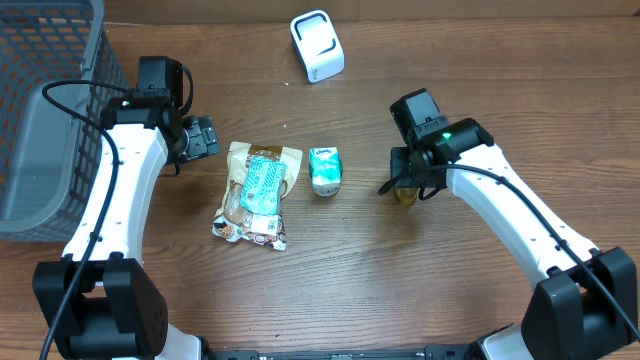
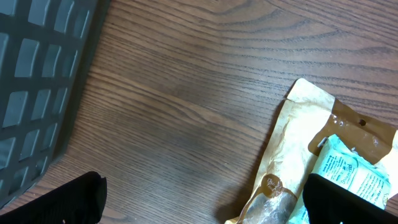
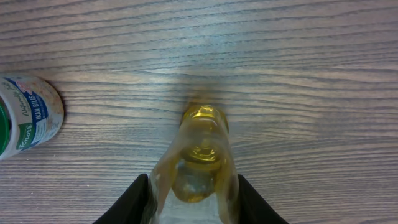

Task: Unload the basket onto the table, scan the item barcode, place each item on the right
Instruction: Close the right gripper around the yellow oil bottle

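Yellow bottle (image 3: pixel 200 158), clamped between the right fingers (image 3: pixel 256 204)

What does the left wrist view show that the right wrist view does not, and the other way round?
Only the left wrist view shows the grey basket at the left edge and the snack pouch at the lower right, with the left gripper open. Only the right wrist view shows the yellow bottle, on which the right gripper is closed, and the Knorr jar at the left. Both show the same wooden table.
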You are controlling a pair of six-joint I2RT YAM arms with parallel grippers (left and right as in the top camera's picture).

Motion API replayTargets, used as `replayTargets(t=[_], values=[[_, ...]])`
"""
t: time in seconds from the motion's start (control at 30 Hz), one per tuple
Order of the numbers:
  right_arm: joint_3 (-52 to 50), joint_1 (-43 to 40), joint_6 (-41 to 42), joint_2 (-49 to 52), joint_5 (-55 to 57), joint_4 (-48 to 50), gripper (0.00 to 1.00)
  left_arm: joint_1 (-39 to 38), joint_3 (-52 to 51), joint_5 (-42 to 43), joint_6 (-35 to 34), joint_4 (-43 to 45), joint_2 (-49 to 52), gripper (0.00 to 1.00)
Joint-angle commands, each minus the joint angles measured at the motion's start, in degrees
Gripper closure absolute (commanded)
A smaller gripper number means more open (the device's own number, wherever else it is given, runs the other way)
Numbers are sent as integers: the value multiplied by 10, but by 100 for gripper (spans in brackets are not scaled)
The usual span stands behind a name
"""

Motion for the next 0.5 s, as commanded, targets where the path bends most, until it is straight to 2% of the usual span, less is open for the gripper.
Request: replayTargets(t=[0.0,0.13,0.47], values=[[14,-14,-6,-4,-17,-2,71,-1,8,-2,11,1,-2,0],[14,-22,-35,-4,-68,4,71,-1,8,-2,11,1,-2,0],[14,-32,-35,-4,-68,2,66,-1,8,-2,11,1,-2,0]])
